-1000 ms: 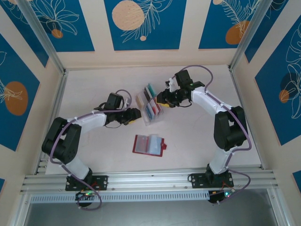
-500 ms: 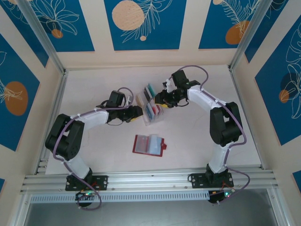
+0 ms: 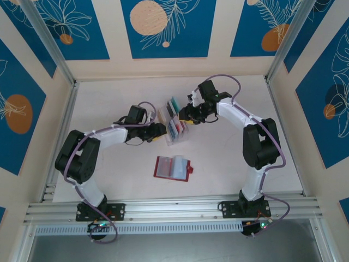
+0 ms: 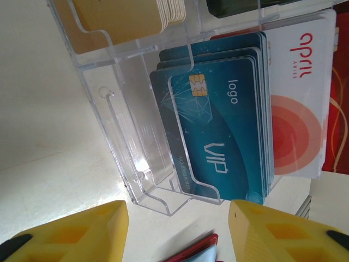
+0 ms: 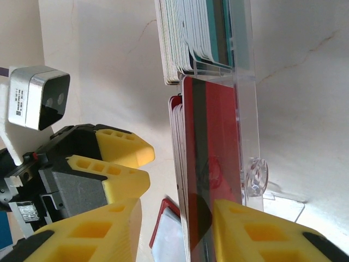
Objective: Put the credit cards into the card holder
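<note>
Looks barely begun, prob. the first pick. Find wallet (image 3: pixel 172 168) lying open on table (image 3: pixel 234 158), on the near side of rack (image 4: pixel 117 125), well apart from both grippers. Can't spot any card in its slots, just pale inner pockets, though too small in top view to be sure.

See cards (image 3: pixel 174 127) standing in rack compartments: blue VIP stack (image 4: pixel 218 120), white one w/ red circles (image 4: pixel 300 93) beside it, beige ones behind, red stack (image 5: pixel 210 164) in rt wrist view.

Note rt gripper (image 5: pixel 175 210) at rack's far-right side, fingers spread either side of red stack's end, w/ clear gap on one side, so not pinching. Note lt gripper (image 4: pixel 175 218) just beside rack's left side, fingers spread, nothing between, facing blue VIP stack.

Left to do, by my reckoning: grip a card, pull it out, carry to wallet, slide into a slot, repeat for the rest, i.e. nearly everything.

Hard to make out:
- Can't count cards, packed edge-on.
- Can't tell if rt gripper's one finger actually touches red stack.
- Get only a red corner of wallet at bottom of lt wrist view.
- Lose rack's top and dark cards to frame edge there.
</note>
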{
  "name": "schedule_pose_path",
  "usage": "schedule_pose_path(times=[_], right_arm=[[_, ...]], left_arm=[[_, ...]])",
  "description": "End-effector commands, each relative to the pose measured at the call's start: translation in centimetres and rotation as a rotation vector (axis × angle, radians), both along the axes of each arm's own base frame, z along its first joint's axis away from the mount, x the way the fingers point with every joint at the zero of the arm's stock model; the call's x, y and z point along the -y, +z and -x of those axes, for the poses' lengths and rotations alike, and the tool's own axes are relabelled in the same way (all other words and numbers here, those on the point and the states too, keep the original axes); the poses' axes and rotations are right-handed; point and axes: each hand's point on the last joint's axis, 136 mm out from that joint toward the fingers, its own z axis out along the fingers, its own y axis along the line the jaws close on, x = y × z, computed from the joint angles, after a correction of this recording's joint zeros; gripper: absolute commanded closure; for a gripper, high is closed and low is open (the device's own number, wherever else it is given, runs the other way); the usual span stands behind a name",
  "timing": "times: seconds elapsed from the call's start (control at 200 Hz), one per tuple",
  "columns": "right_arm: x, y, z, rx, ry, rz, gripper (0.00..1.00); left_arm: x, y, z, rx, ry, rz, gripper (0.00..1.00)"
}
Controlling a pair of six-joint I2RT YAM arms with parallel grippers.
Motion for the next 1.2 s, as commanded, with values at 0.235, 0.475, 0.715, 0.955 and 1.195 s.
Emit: schedule_pose_path(times=[0.235,0.475,0.715,0.955,1.195], right_arm=[[0.0,2.2,0.5,0.026,0.014,-0.032,0.74],[0.3,2.4,0.5,0.03,0.004,-0.019,0.77],[1.4,2.8,0.2,0.047,-0.024,0.026,0.8],[2.4,2.6,0.0,0.053,-0.052,0.083,0.86],[4.1,2.9,-0.3,0.081,-0.117,0.182,0.95]], left_arm=[[1.0,0.6,-0.2,0.016,-0.025,0.02,0.49],[1.0,0.5,0.0,0.015,-0.029,0.018,0.49],[0.9,0.4,0.2,0.013,-0.028,0.014,0.49],[0.6,1.1,0.3,0.029,-0.029,0.009,0.49],[-0.2,2.1,1.2,0.058,-0.032,-0.019,0.49]])
